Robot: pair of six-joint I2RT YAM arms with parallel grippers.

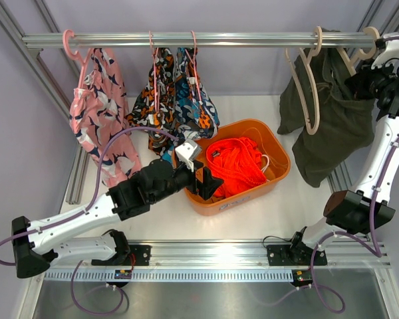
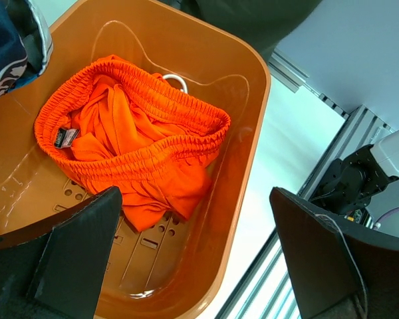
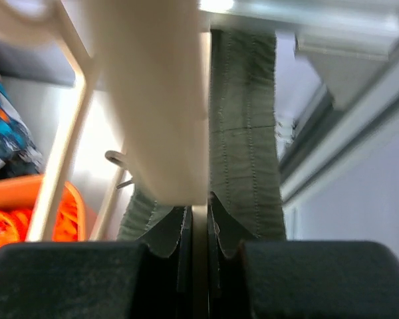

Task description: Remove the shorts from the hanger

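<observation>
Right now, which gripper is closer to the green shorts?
Right. The right gripper is up at the rail, against the waistband of the green shorts. The left gripper hangs open over the orange bin, well away from them.

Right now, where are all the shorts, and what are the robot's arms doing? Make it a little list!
tub: orange plastic tub, on the table
in tub: bright orange-red cloth shorts
hanging on metal rail: pink patterned shorts; blue-and-orange print shorts; dark olive green shorts
left end effector: open, above the tub
right end effector: shut on the olive shorts, beside a cream hanger
</observation>
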